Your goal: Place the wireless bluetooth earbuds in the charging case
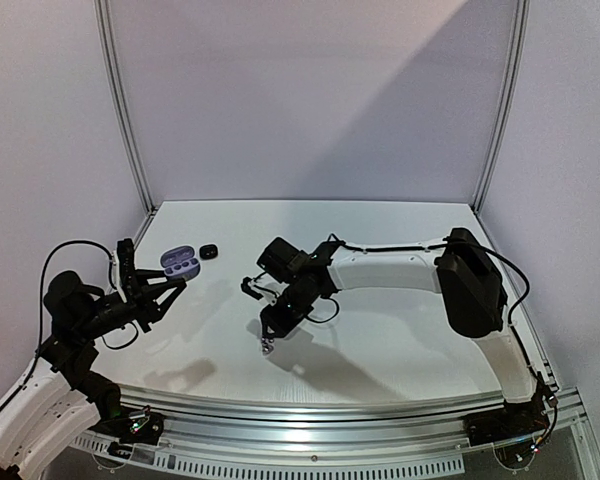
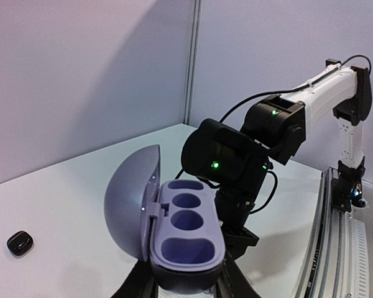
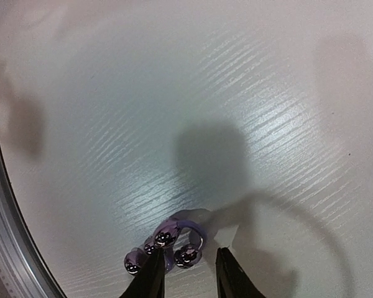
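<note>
My left gripper (image 2: 188, 287) is shut on an open lavender charging case (image 2: 186, 233) and holds it above the table, lid (image 2: 132, 198) swung to the left. Its wells are empty. The case also shows in the top view (image 1: 179, 263). My right gripper (image 3: 189, 276) points down at the table, jaws apart. Glossy purple clip-shaped earbuds (image 3: 174, 239) with shiny round ends lie on the table at its tips. One end sits between the fingers and the left fingertip (image 3: 150, 276) overlaps the rest. In the top view the right gripper (image 1: 267, 343) is near the table's middle front.
A small glossy black piece (image 2: 20, 242) lies on the table behind the case, also in the top view (image 1: 209, 251); I cannot tell whether it is an earbud or a case. The right arm's wrist (image 2: 233, 158) hangs close beyond the held case. Walls enclose the white table (image 1: 380, 330).
</note>
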`<state>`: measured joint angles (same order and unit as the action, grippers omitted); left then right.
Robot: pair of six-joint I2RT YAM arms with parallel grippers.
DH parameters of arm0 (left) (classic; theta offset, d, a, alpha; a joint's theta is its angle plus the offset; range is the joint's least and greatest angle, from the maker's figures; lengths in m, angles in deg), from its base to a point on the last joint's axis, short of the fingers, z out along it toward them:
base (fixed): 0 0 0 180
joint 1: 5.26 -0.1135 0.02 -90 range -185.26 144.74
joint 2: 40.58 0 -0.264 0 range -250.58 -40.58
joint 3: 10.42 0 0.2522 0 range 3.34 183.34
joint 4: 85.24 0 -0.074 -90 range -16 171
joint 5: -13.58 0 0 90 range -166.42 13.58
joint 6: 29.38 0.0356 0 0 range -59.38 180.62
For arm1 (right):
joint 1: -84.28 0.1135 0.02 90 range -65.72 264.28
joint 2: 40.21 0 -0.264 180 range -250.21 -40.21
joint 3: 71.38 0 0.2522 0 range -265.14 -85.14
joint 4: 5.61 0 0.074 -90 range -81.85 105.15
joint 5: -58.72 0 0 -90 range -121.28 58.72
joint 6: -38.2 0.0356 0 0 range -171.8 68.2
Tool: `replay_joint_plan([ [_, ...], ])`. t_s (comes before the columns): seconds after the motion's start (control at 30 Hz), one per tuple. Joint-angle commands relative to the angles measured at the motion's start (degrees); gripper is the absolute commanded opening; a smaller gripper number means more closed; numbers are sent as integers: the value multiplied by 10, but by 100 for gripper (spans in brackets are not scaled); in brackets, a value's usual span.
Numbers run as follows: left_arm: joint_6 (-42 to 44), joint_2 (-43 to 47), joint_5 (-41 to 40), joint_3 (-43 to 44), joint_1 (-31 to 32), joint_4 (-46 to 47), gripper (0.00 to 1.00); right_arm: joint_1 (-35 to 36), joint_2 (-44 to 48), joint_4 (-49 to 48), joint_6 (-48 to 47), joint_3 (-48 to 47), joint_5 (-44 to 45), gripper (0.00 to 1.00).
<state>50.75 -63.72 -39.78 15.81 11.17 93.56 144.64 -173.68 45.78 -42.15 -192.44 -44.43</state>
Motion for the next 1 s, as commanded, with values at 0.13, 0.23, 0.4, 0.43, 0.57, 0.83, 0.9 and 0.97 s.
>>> replay_joint_plan([
  [0.13, 3, 2, -3, -9, -7, 7, 0, 7, -19, 24, 29, -10, 8, 29],
  [0.23, 2, 2, -3, -9, -8, 7, 0, 9, -21, 24, 29, -10, 8, 29],
  [0.4, 2, 3, -3, -8, -7, 6, 0, 10, -34, 23, 32, -17, 5, 29],
  [0.43, 2, 4, -3, -9, -7, 7, 0, 10, -36, 21, 35, -17, 5, 29],
  [0.57, 1, 4, -3, -9, -7, 7, 0, 10, -39, 13, 42, -18, 2, 29],
  [0.83, 0, 5, -3, -9, -7, 7, 0, 11, -45, 6, 54, -30, 18, 27],
  [0.9, 0, 6, -3, -10, -7, 8, 0, 11, -47, 5, 58, -34, 23, 27],
  [0.97, 0, 7, -3, -10, -7, 7, 0, 11, -51, 7, 60, -40, 24, 28],
])
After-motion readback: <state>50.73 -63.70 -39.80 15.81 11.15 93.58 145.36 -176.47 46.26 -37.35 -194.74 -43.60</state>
